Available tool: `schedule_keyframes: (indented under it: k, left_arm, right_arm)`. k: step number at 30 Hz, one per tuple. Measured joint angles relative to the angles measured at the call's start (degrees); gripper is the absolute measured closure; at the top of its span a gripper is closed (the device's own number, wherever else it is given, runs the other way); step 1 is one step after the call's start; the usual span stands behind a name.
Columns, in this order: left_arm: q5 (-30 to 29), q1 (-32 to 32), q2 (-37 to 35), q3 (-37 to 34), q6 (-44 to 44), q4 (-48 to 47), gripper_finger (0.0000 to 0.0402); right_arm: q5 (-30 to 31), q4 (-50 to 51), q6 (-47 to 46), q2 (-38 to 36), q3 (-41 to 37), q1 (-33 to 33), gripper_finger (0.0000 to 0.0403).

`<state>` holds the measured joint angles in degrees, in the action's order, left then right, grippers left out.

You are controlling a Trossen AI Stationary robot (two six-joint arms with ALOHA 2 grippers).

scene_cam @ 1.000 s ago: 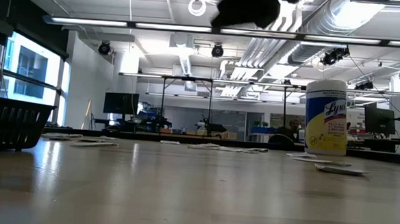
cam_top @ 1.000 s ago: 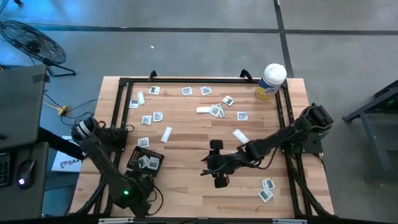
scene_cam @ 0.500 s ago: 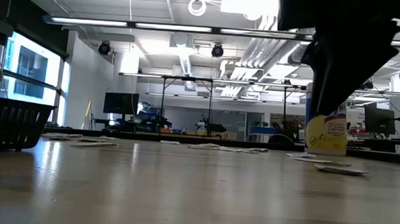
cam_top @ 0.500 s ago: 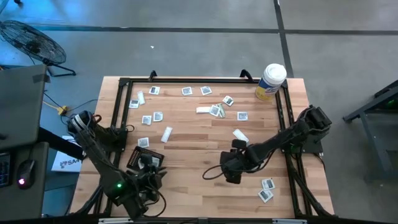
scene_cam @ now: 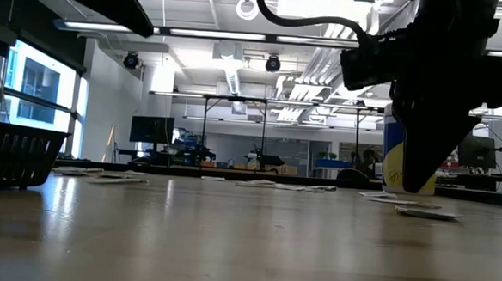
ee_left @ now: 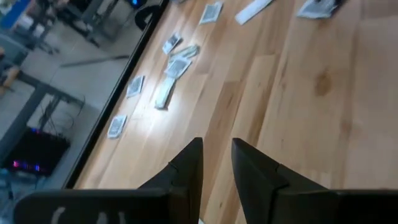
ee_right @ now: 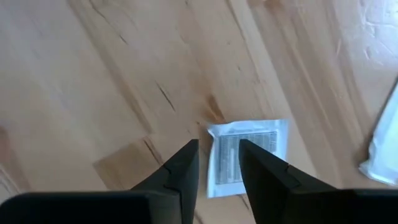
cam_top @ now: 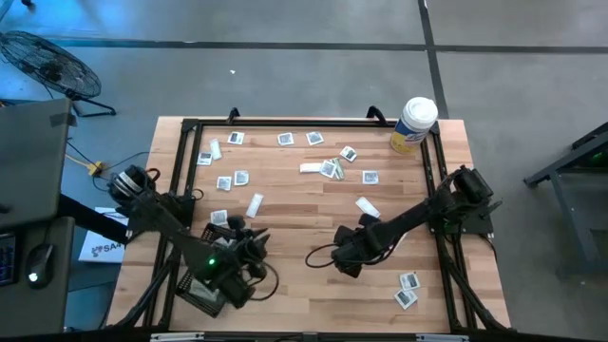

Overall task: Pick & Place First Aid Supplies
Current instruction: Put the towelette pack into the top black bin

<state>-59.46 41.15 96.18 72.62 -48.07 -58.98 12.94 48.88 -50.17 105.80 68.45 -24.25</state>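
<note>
The first aid supplies lie scattered on the wooden table, most of them toward its far edge (cam_top: 328,168), and two packets lie near the right front (cam_top: 408,290). One square white packet (ee_right: 252,149) lies flat on the wood right under my right gripper (ee_right: 217,152). That gripper (cam_top: 344,264) points down at it with a narrow gap between the fingers. The packet's near edge shows through the gap. My left gripper (cam_top: 255,243) hangs over the table's left front, slanting down. Its fingers (ee_left: 186,165) stand slightly apart with only bare wood between them. My right gripper comes at the square packet from above, its fingertips (ee_right: 249,155) over the packet's near edge (ee_right: 214,146). The packet lies flat on the table. I cannot tell whether the fingertips touch it.
A white canister with a yellow label (cam_top: 412,125) stands at the far right corner. A black mesh tray (scene_cam: 14,152) sits at the left. A black frame (cam_top: 180,161) borders the table. Bare wood stretches across the middle (cam_top: 294,218).
My right gripper has sunk toward the table and tipped from nearly level to pointing down, shifting a little toward the right edge. My left gripper has swung from the near edge toward the far edge and the right, turning as it went.
</note>
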Motion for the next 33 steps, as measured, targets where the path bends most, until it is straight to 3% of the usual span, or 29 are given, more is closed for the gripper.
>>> schedule_keyframes:
  k: [11,33]
  left_arm:
    - [2.19,-3.35,0.00,0.00,1.75,3.62,0.0321]
    - [3.48,-3.28,0.02,0.00,1.73,3.58,0.0321]
  right_arm:
    - [-1.89,-0.50,1.06,1.72,0.02,0.15,0.0335]
    - [-5.58,-1.42,2.76,3.66,0.09,2.47,0.0336]
